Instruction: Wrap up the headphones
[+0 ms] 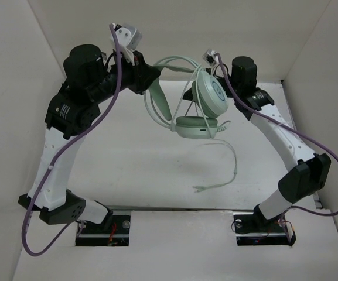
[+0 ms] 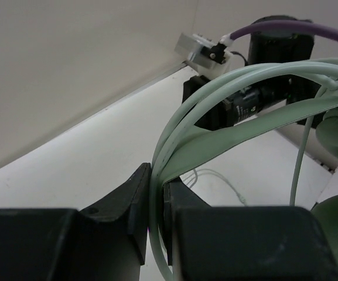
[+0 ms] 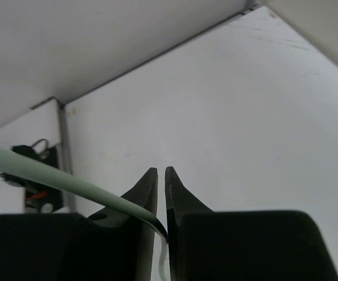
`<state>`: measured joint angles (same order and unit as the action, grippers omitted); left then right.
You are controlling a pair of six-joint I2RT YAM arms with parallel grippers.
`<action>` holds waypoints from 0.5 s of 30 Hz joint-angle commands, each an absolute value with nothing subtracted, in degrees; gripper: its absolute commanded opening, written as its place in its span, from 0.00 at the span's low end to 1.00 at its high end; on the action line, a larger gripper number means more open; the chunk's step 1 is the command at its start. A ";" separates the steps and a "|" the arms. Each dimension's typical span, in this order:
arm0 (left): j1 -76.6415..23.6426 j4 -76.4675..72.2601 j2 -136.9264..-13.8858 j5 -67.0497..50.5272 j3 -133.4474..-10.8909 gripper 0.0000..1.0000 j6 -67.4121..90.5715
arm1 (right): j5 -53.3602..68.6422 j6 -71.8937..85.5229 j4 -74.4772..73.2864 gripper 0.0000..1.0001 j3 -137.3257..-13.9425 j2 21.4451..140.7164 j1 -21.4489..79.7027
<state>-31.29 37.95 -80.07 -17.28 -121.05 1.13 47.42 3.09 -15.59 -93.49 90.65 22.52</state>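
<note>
Left gripper (image 2: 157, 182) clamps the mint-green plastic headphones' (image 1: 211, 96) thin curved headband (image 2: 227, 137) at 12 o'clock; right gripper (image 3: 161, 175) sits narrow, pinching the smooth pale cable (image 3: 51, 174).

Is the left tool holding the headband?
Yes, the left wrist view shows the headband pinched between the two black fingers of the left tool.
</note>
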 commanded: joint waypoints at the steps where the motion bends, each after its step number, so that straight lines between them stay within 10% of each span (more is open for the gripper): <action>1: -29.84 33.40 -80.68 -21.18 -126.55 0.00 8.17 | 58.00 21.15 0.59 0.17 -91.41 89.91 22.63; 15: -23.16 28.04 -89.73 -21.01 -143.60 0.00 18.19 | 61.18 54.40 36.29 0.27 -75.16 93.42 33.61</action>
<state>-24.80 36.95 -90.04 -21.45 -138.23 12.01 59.92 47.20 25.74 -77.89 92.16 31.70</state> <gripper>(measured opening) 0.091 0.261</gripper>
